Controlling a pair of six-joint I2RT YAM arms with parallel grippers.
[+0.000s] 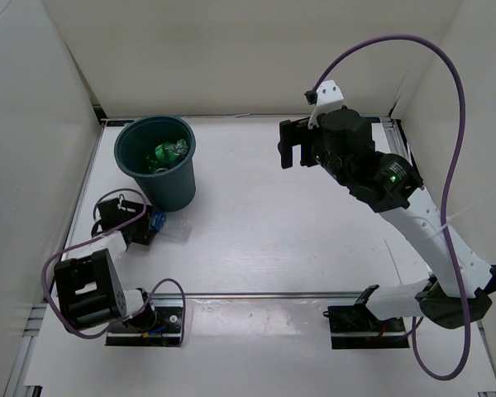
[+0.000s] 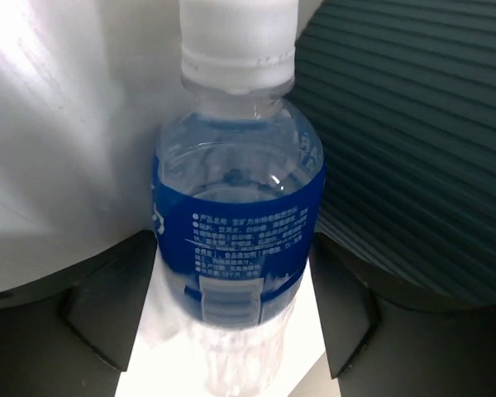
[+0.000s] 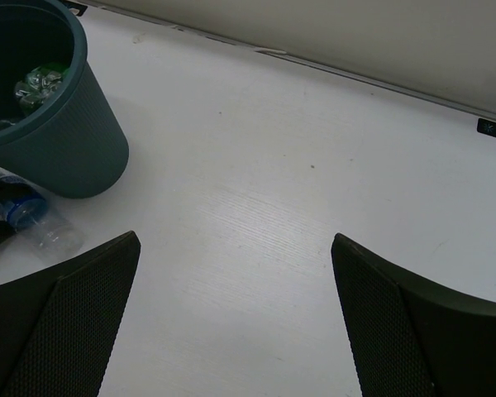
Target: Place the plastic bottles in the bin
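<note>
1. White walls (image 1: 231,50) box in a white table (image 1: 256,231). A round dark teal-green plastic bin (image 1: 180,188) stands upright towards its far-left corner.
2. A small clear plastic bottle (image 2: 240,223) with a blue label and a white cap lies on its side on the table, just beside the bin's base on the near side. Its long axis runs roughly along the bin's near wall, with the cap pointing left of the bin and the clear base pointing right.
3. The left tool (image 2: 231,244) sits over this bottle with one finger on each side of the label, set across the long axis. The fingers stand close against the label, but whether they are pressing on it cannot be told. The bottle shows no dent and appears to rest on the table.
4. The right tool (image 3: 235,240) hangs high, well to the right of the bin. It is spread wide with nothing between its fingers, so the left arm is by far the nearer.
5. A green plastic bottle (image 1: 167,151) lies inside the bin among glints of clear plastic. How many bottles are in there is unclear.
6. The coming move probably depends on height. The bin's rim stands above and just beyond the bottle, so a firm grip and a lift clear of the rim should come before the short carry over the opening. The smooth round body could slip or roll, and a low swing could knock the bin.
</note>
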